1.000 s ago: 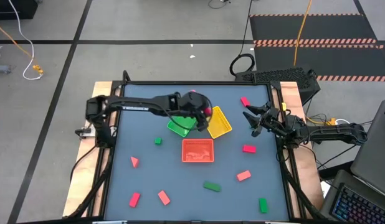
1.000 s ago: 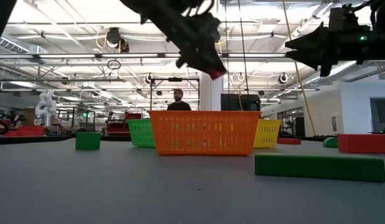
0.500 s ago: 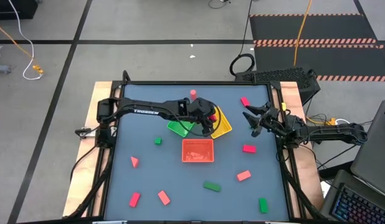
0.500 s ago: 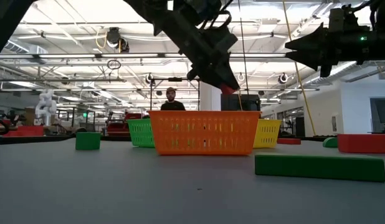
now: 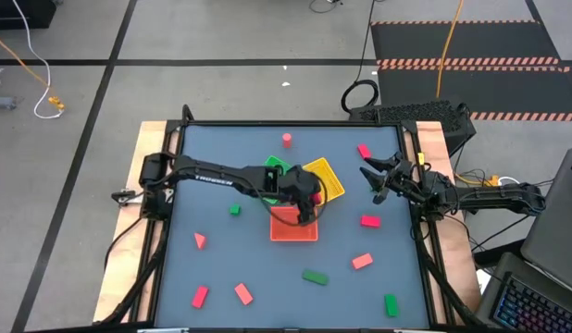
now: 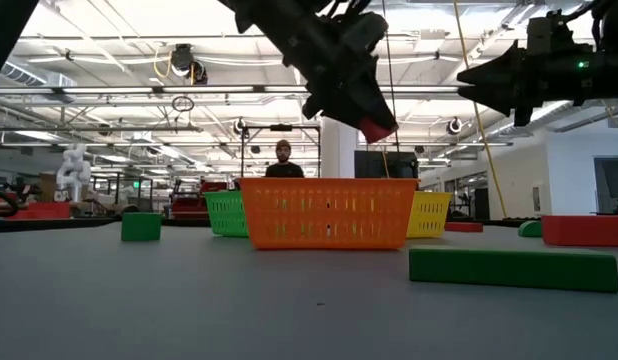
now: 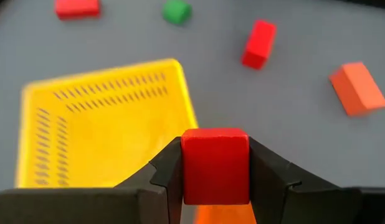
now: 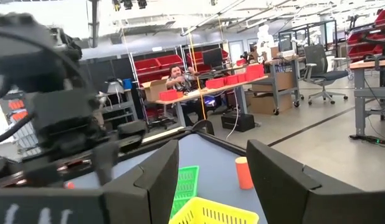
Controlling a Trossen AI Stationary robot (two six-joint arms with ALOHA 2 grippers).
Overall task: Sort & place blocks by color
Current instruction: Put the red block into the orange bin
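Observation:
My left gripper [image 5: 309,196] hangs over the red-orange mesh tray [image 5: 293,225], shut on a red block [image 7: 214,165]. The low view shows that block [image 6: 377,128] well above the tray's rim [image 6: 327,183]. The yellow tray [image 5: 325,178] and the green tray [image 5: 272,170] lie just beyond, the green one partly under the arm. My right gripper [image 5: 371,180] hovers open near the table's right edge, touching nothing. Loose blocks lie flat on the table: red [image 5: 369,221], salmon [image 5: 362,261], green [image 5: 314,276], and a red cylinder [image 5: 287,140] standing on end. My left gripper pinches the red block between its two fingers, one on each of two opposite side faces [image 7: 185,168]. The fingers [image 6: 339,85] come slanting down from above. The block is lifted clear, above the red-orange tray, and its free end face looks out past the fingertips.
More blocks are scattered on the near half: pink wedge [image 5: 200,240], green [image 5: 234,210], red [image 5: 200,296], salmon [image 5: 242,293], green [image 5: 391,303]. A red block [image 5: 363,150] lies at the far right. A person [image 6: 282,160] shows in the room beyond the table.
My left gripper has carried the red block from above the far side of the green and yellow trays toward the table's near edge, and now it is over the red-orange tray. It has stayed shut on the block.

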